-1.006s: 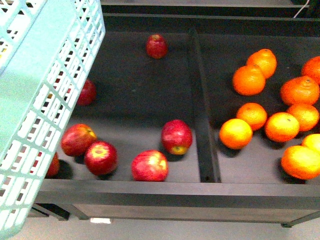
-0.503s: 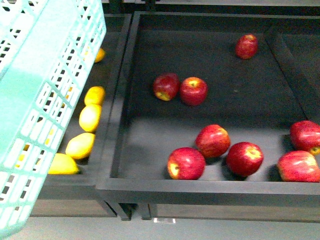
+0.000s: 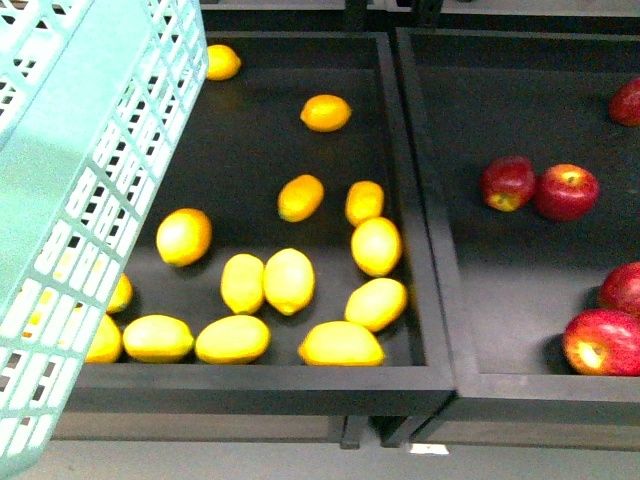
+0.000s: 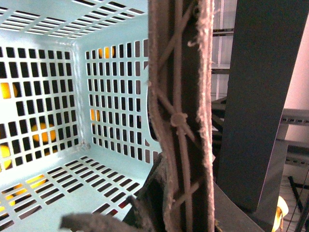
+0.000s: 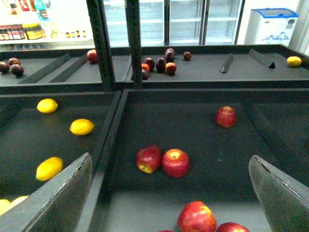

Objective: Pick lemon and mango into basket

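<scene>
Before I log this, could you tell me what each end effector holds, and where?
Left end effector: the basket, apparently by its brown handle. Right end effector: open, holding nothing.

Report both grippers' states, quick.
Left gripper: closed on the handle of the basket.
Right gripper: open, holding nothing.

Dark grey, matte, wedge-shaped fingers of the right tool, edges paler and worn
</scene>
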